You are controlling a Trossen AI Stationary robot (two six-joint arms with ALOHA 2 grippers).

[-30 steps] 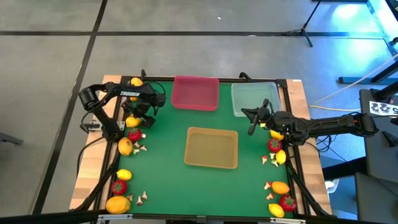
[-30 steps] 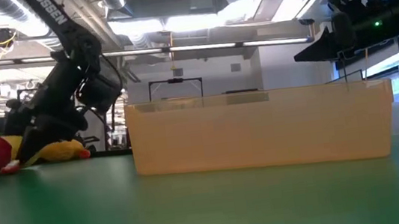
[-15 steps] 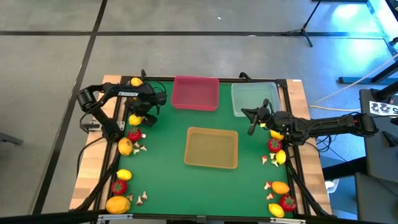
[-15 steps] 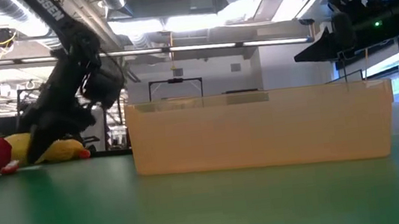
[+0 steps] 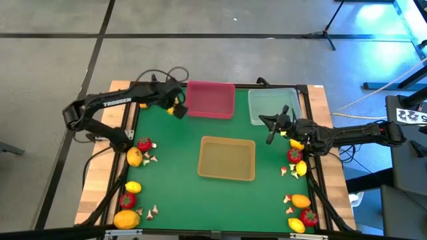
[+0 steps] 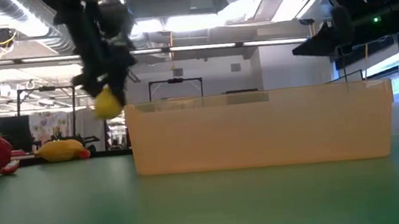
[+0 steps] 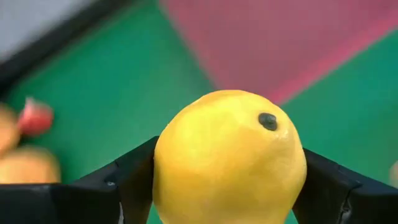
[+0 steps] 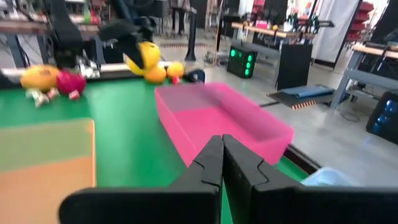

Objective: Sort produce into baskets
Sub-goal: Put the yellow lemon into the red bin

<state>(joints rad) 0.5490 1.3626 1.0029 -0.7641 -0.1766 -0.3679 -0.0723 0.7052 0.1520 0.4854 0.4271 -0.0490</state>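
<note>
Above the green table (image 5: 180,193), the left gripper (image 5: 175,107) holds a glossy yellow oval toy lemon (image 5: 178,111) pinched between its partly spread fingers, clear of the cloth and just left of the shallow pink-red rectangular basket (image 5: 209,99). Loose produce lies well left of that basket along the table's edge. The tan-yellow translucent basket (image 5: 227,159) sits below the pink one, with the pale clear basket (image 5: 272,105) to its right. There the right gripper (image 5: 270,127), fingers pressed together and empty, hovers by the clear basket's lower edge. The risk: the rounded lemon may slip from the narrow pinch, or clip the pink basket's near wall if carried across too low.
</note>
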